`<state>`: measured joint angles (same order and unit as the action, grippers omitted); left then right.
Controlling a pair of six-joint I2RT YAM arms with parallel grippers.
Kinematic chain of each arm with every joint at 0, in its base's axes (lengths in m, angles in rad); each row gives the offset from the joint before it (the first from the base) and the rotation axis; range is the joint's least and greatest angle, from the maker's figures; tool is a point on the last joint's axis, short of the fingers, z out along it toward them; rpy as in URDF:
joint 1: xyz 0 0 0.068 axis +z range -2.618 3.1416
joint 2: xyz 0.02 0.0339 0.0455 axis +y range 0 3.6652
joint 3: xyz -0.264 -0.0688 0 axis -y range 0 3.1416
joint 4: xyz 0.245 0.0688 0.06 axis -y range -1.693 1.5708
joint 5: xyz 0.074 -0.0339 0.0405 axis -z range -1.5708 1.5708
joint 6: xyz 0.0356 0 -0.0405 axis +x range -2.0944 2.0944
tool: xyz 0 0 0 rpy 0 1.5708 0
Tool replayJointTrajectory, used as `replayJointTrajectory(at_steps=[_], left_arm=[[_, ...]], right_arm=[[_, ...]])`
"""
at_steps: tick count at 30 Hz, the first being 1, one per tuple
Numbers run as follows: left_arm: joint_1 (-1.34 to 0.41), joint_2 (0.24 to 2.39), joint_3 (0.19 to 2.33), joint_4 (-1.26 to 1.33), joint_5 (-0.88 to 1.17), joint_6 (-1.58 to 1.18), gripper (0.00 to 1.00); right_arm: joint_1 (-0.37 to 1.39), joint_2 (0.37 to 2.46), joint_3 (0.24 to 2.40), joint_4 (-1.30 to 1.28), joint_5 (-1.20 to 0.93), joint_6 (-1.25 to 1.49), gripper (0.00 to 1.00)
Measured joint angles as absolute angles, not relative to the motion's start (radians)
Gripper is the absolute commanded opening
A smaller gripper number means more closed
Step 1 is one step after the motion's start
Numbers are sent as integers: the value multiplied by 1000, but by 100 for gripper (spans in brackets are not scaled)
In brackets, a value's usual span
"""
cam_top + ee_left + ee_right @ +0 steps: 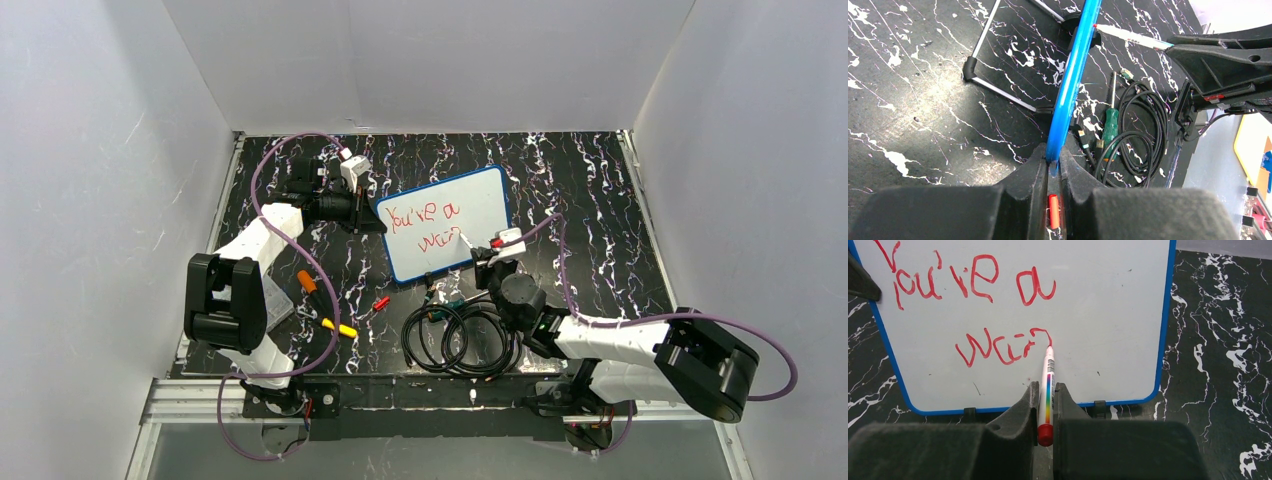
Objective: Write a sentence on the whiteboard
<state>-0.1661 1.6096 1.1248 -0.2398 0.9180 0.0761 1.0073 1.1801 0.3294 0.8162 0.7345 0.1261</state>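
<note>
left claw (1051,156) pinching whiteboard (1108,315) edge, right claw (1047,388) pinching marker (1049,365) (tip on sentence (973,305))

Whiteboard (1108,315) smooth, glossy blue plastic frame; table (590,190) black marbled, slight sheen.

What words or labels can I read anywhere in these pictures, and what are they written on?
"You're a": top line of the sentence, in red on the whiteboard.
"wa" followed by unfinished strokes, perhaps an "r": second line on the same board, ending at the tip of the marker.
Small print on the marker's barrel: too small to read.
No other text is legible in any view.
</note>
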Motion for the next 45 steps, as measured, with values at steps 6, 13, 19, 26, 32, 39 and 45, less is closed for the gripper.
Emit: replayJointTrajectory(at_steps=[6,13,19,26,32,39,45], left_arm=[[-166,1610,1125,-239,918,76,0],[-166,1610,1125,-240,919,76,0],[-166,1610,1125,-240,919,76,0],[-166,1610,1125,-240,919,76,0],[-166,1610,1125,-240,919,76,0],[-166,1610,1125,-240,919,76,0],[-166,1610,1125,-240,919,76,0]], right_arm=[[1007,1198,334,859,748,93,1],[1007,1201,338,869,781,75,1],[1003,1198,338,867,786,75,1],[1003,1137,337,867,783,75,1],[996,1158,337,872,785,75,1],[989,1200,337,872,783,74,1],[989,1197,336,863,784,99,1]])
